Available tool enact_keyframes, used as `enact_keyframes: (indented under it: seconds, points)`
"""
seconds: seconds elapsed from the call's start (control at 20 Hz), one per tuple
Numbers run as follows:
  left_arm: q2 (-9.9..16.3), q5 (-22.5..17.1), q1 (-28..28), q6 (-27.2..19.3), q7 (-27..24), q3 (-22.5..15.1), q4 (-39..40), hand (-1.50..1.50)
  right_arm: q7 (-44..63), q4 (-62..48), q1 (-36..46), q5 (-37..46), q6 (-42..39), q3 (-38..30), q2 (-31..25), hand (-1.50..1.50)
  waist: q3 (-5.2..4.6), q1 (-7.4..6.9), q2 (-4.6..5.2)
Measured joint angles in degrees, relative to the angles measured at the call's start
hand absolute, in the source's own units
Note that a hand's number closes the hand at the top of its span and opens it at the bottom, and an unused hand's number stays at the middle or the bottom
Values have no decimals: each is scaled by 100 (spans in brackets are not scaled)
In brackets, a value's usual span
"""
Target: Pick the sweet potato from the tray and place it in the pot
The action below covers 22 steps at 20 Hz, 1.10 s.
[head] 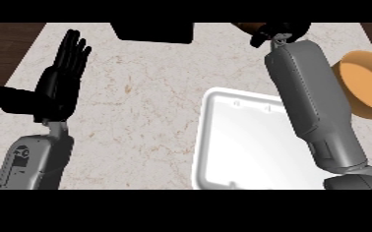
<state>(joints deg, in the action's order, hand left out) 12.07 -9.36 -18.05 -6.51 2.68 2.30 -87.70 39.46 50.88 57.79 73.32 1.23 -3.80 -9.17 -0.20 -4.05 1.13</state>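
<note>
The left robot hand [56, 81] rests open over the marble surface [138, 118]. The white tray [240, 142] lies bare; the right robot hand [280, 32] grasps the sweet potato [247, 27] (mostly hidden). Carrying step; next, likely lowering into the orange pot [356, 78].

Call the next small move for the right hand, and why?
Probably swing the right hand back toward the orange round vessel at the right edge, apparently the pot. A brown end, likely the sweet potato, shows beside its curled fingers; the tray shows none; the hand sits beyond the vessel.
</note>
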Motion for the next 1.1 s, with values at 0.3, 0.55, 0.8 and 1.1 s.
enact_keyframes:
  seconds: [0.3, 0.55, 0.8, 1.1]
  points:
    - [-38, 58, -91, -35, 38, -57, 35, 0, 1820, -453, 851, 1224, 748, -26, -167, 150, 0, -20, 13]
    - [29, 41, -37, -33, 32, 58, 57, 0, 2231, -782, 1173, 1907, 974, -110, -347, 150, 8, 115, -32]
    - [-8, 101, 143, -109, -9, 80, -8, 0, 2302, -889, 1181, 2047, 959, -433, -594, 150, 14, 259, -80]
    - [2, 100, 187, -126, -27, 180, 18, 0, 2126, -500, 664, 1891, 889, -780, -978, 150, 19, 408, -122]
